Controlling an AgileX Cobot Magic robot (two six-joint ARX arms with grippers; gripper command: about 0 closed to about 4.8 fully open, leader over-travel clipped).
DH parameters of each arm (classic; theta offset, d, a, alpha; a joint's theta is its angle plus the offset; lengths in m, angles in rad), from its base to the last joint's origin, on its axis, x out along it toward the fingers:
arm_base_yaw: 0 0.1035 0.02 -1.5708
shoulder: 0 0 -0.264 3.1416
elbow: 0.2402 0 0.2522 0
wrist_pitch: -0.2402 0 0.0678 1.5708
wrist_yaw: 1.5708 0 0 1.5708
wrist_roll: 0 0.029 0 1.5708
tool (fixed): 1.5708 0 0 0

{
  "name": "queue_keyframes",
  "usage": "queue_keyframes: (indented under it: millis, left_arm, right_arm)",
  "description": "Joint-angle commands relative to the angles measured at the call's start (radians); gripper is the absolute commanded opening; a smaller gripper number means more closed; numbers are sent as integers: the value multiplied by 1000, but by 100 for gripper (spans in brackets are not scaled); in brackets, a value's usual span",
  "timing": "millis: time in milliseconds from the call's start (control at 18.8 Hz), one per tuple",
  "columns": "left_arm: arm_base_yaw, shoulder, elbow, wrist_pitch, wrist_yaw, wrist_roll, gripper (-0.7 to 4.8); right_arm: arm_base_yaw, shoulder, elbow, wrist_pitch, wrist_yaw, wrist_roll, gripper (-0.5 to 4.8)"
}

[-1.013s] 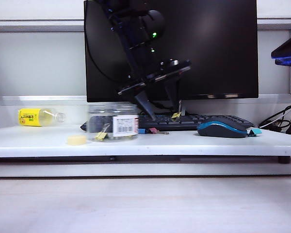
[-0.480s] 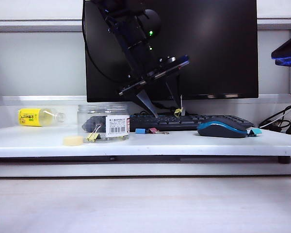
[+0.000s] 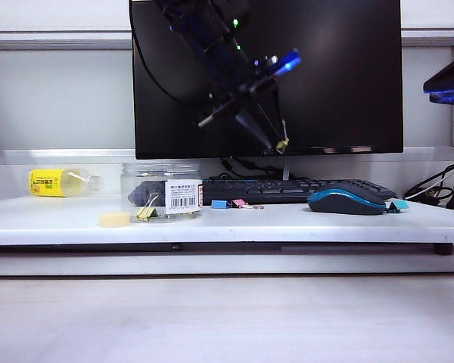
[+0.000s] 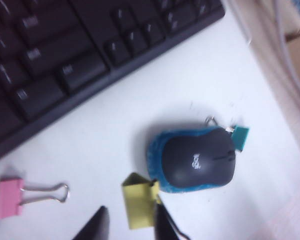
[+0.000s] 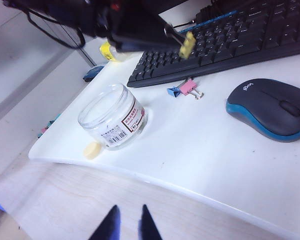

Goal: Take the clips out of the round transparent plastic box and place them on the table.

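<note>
The round transparent plastic box stands on the table left of the keyboard, with a yellow clip inside it. A blue clip and a pink clip lie in front of the keyboard. A teal clip lies beside the mouse. My left gripper hangs high in front of the monitor. A yellow clip clings to one of its fingers, and the other finger stands clear of it. My right gripper is open and empty over the wood-look surface, short of the table edge.
A black keyboard and a blue-and-black mouse take up the middle and right of the table. A pale round lid lies by the box. A yellow-labelled bottle lies at the far left. The monitor stands behind; cables sit at the right.
The left gripper has risen from keyboard level, carrying the yellow clip on its finger, and its jaws have narrowed. The box slid a little to the left. The right gripper has not moved.
</note>
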Motion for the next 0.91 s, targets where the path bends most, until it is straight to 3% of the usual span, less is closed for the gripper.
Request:
queue_keyframes:
  millis: [53, 213, 373, 426, 533, 640, 693, 906]
  left_arm:
    - [2, -6, 11, -5, 5, -1, 72]
    - [2, -5, 11, -20, -2, 6, 17]
    - [2, -5, 11, -22, -5, 6, 24]
    - [2, -6, 11, -30, -5, 6, 29]
    - [3, -7, 45, -97, -25, 55, 106]
    - [2, -12, 108, -197, -115, 126, 122]
    - [1, -19, 149, -264, -207, 165, 122]
    - [9, -80, 188, -441, -404, 195, 122]
  right_arm:
    - [0, -1, 5, 14, 2, -5, 58]
    - [0, -1, 5, 14, 2, -6, 58]
    - [0, -1, 5, 14, 2, -6, 58]
    - [0, -1, 5, 14, 3, -6, 58]
    - [0, -1, 5, 14, 2, -6, 58]
    - [0, -1, 5, 14, 2, -7, 58]
    - [0, -1, 5, 14, 2, -7, 58]
    - [0, -1, 5, 14, 2, -19, 58]
